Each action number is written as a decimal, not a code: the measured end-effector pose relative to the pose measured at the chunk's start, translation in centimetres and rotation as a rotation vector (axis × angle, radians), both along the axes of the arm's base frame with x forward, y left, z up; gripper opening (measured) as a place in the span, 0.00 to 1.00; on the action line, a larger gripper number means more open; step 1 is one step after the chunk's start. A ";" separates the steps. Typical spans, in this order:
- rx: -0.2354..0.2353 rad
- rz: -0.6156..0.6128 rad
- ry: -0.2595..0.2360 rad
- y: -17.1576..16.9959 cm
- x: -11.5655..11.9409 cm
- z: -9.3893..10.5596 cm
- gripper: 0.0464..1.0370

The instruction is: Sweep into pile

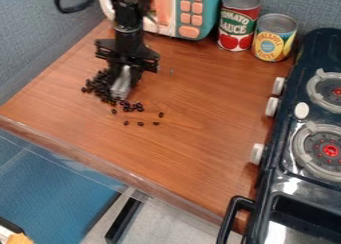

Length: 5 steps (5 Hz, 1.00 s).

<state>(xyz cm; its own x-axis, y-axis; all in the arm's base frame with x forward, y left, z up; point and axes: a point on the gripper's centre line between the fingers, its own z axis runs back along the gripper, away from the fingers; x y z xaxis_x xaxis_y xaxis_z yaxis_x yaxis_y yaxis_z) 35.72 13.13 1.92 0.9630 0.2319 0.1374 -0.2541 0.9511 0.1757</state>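
So, pincer (121,92) low at dk beans (98,84), some strewn across cntr (206,123).

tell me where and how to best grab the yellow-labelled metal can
The yellow-labelled can: probably grip its round upper body just below the rim, coming from above and the front; it stands upright, with the red-labelled metal can close at one side.

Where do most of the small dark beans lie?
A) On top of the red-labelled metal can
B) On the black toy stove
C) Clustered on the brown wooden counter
C: most of the beans form a dark cluster on the counter, with some loose ones near it.
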 end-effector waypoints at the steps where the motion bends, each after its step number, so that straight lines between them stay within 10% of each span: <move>1: 0.004 0.043 0.006 1.5 -0.5 0.0 0.33; 3: -0.067 0.062 0.006 0.4 -0.2 0.2 0.33; 5: -0.155 -0.033 -0.094 -4.4 1.4 4.7 0.33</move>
